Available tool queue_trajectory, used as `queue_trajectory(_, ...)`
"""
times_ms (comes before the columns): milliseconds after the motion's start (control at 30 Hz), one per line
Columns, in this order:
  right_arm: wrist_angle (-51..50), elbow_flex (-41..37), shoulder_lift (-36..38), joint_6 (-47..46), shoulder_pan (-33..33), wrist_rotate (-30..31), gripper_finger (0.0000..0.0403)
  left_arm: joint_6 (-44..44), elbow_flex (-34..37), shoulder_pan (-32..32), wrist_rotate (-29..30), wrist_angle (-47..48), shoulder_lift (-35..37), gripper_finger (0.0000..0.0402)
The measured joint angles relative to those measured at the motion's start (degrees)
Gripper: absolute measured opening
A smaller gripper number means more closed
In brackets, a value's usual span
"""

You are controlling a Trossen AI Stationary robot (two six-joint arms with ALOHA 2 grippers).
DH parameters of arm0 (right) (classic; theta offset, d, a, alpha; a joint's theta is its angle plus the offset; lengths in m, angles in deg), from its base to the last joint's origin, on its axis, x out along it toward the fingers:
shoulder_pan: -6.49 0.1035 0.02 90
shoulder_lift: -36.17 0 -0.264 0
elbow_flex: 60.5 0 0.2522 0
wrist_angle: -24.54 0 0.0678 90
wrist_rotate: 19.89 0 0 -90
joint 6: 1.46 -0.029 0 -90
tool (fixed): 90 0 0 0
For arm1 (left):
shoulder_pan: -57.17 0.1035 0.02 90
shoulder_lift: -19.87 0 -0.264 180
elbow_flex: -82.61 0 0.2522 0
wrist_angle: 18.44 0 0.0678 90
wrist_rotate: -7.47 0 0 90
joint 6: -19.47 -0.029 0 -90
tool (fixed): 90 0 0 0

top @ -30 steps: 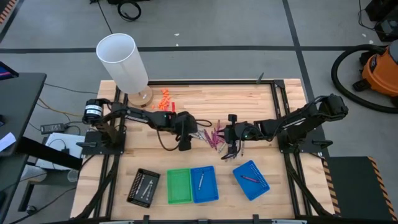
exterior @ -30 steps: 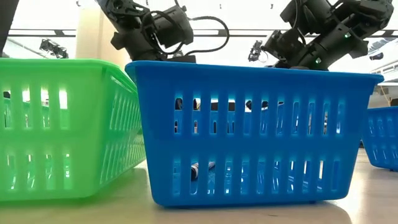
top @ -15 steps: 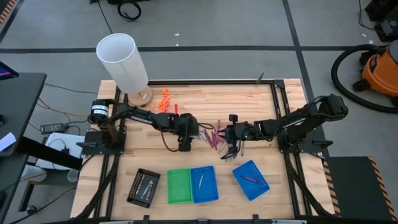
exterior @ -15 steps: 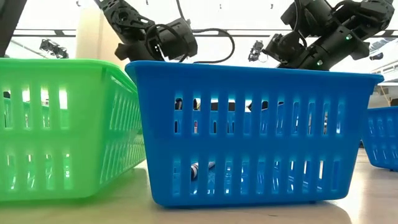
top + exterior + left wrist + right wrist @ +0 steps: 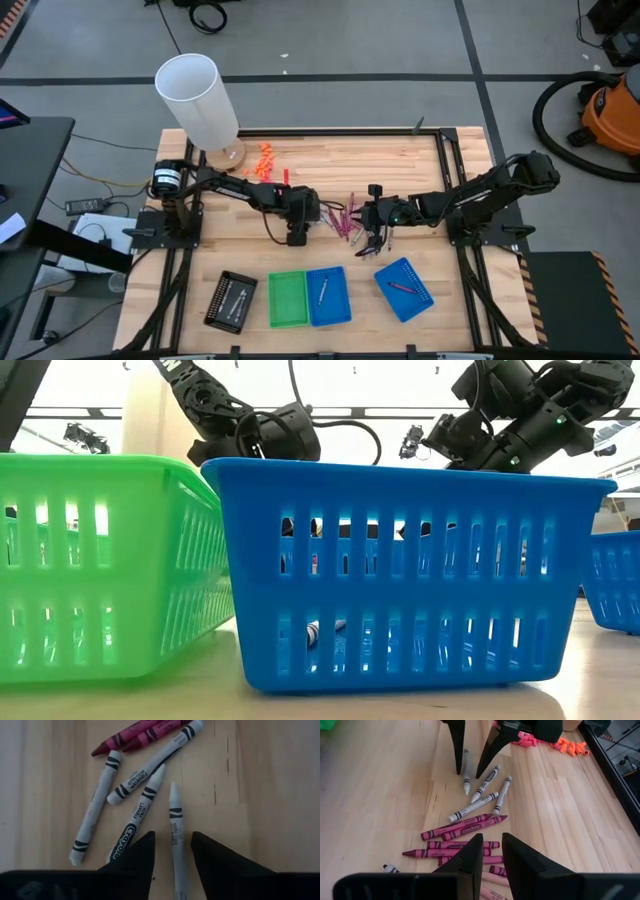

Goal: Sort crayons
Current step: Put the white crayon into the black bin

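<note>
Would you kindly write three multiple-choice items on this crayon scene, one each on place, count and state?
1. Where is the left end effector?
A. over the green tray
B. astride a silver crayon
C. beside the white tube

2. How many crayons lie in the right blue tray?
A. one
B. three
C. five

3. How are the left end effector's fingers?
A. open
B. shut on a magenta crayon
C. hidden

Answers: 1 B, the left wrist view shows the crayon between its fingers; 2 A, the high view shows one magenta crayon there; 3 A, a gap shows between the tips.
</note>
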Motion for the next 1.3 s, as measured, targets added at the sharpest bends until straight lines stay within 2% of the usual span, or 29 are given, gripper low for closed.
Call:
queue_trajectory(400, -0.05, 0.00, 0.00, -0.21, 0.00, -0.25, 0.0082, 3.33, 0.00, -0.19, -3.02, 1.85, 0.14, 0.0016)
queue_trajectory(600, -0.12, 0.00, 0.00, -0.37, 0.00, -0.34, 0.0082, 10.19, -1.48, -2.39, -4.45, 8.82, 3.85, 0.0017)
queue_trajectory(800, 0.05, -0.02, 0.00, -0.38, 0.01, -0.75, 0.0082, 24.68, -1.88, -6.73, -4.15, 14.22, 9.98, 0.0019)
queue_trajectory(1033, 0.34, -0.04, 0.00, -1.28, 0.02, -1.17, 0.0082, 41.15, -1.86, -14.69, -3.75, 20.99, 15.35, 0.0020)
queue_trajectory(1300, 0.52, -0.04, 0.00, -1.70, 0.71, -1.21, 0.0082, 57.30, -1.97, -26.16, 2.04, 24.13, 17.72, 0.0020)
